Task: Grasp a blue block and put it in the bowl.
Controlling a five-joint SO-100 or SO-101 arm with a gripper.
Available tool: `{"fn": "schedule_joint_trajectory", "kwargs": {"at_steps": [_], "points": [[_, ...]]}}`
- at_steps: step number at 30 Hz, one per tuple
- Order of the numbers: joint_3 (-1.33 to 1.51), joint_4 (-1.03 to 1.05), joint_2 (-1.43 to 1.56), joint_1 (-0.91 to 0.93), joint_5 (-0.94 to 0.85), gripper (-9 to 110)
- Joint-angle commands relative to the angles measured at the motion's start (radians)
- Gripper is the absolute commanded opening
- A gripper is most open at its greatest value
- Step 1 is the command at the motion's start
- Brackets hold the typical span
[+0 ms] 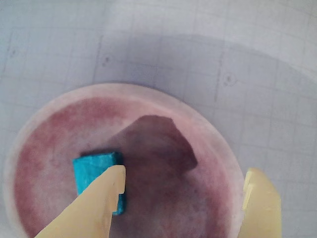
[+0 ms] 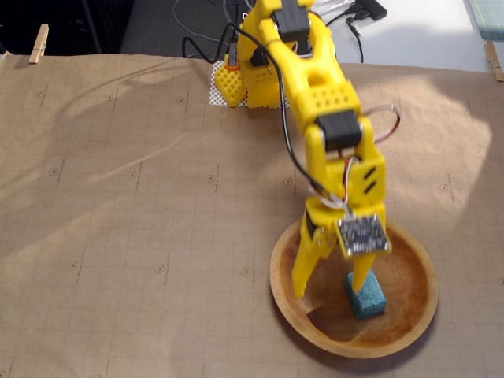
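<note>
- Wide wooden bowl (image 2: 409, 311) on gridded brown paper, under the yellow arm.
- Gripper (image 2: 331, 290) inside the bowl, spread wide and released — clamping nothing.
- Blue block (image 2: 365, 296) down on the bowl floor, below one fingertip (image 1: 115, 179).
- Risk: block snagged on that fingertip during withdrawal — dragged toward the bowl rim, perhaps over it.

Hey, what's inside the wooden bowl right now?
The blue block lies on the floor of the bowl, and the open pincer reaches in over it. In the wrist view one finger covers part of the block; nothing else shows inside.
</note>
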Motion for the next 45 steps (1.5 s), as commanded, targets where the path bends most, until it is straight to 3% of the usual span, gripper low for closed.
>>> {"fn": "schedule_joint_trajectory", "kwargs": {"at_steps": [1, 17, 23, 33, 45], "points": [[-0.034, 0.095, 0.259, 0.003, 0.003, 28], [-0.018, 0.568, 0.721, 0.092, -0.009, 28], [0.009, 0.73, 0.876, 0.135, -0.02, 18], [0.42, 0.696, 1.098, 0.295, -0.127, -3], [1.081, 0.38, 1.41, 0.336, -0.149, -3]]}}
